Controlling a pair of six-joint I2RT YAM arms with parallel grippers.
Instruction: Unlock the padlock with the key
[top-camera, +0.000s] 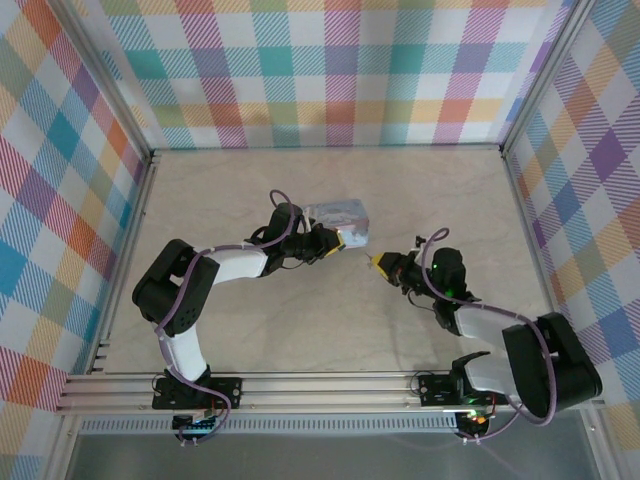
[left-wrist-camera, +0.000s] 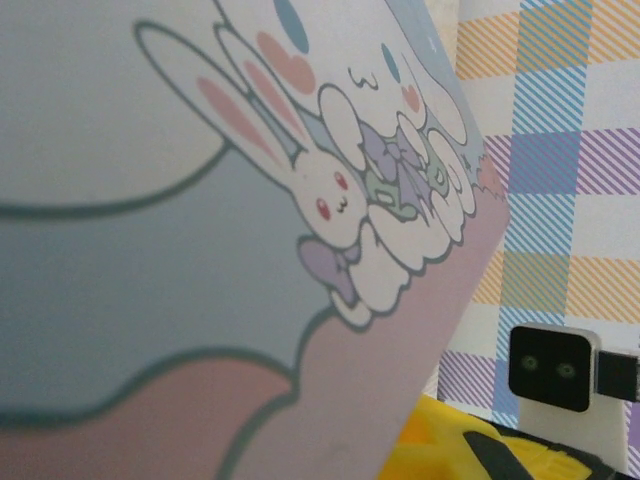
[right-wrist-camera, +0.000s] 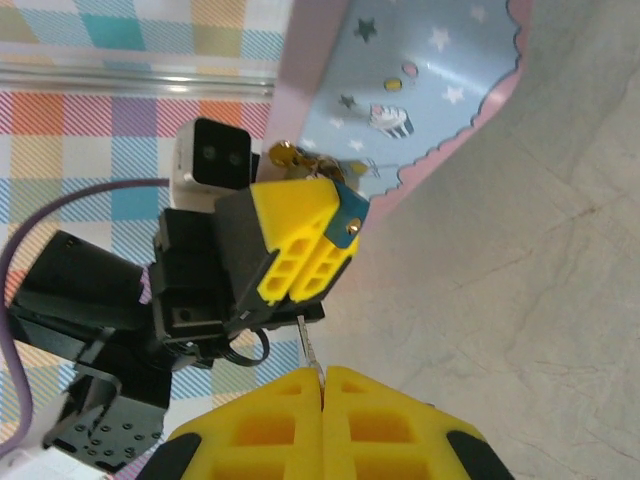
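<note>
The padlock (right-wrist-camera: 347, 213) is in the middle of the table (top-camera: 300, 330), right against the near side of the cartoon tin (top-camera: 340, 212). In the right wrist view, its small blue body shows at the tip of the left gripper (right-wrist-camera: 303, 235). That gripper's yellow fingers look pressed together on it. The lock seems to be held this way so that it cannot swing or twist when something pushes into it. A small brassy ring or clasp sits just beyond the fingers, against the tin, but whether the lock hangs from it is too small to tell.

The right gripper (right-wrist-camera: 322, 385) comes in from the near right, and its fingers are fully closed with no gap between them. They pinch the key (right-wrist-camera: 309, 347) by its base, so a thin silvery sliver stands out from the seam and points towards the lock. Holding it low leaves the blade free to enter.

Key and lock are near each other but apart — the tip stops short of the left fingers and is not yet in the keyhole. The keyhole itself cannot be made out.

The step in hand looks like lining up for insertion. The next move probably needs a slow, straight push, since a blade this thin could bend, or slip in the fingers if it meets the lock's body instead of the slot.
</note>
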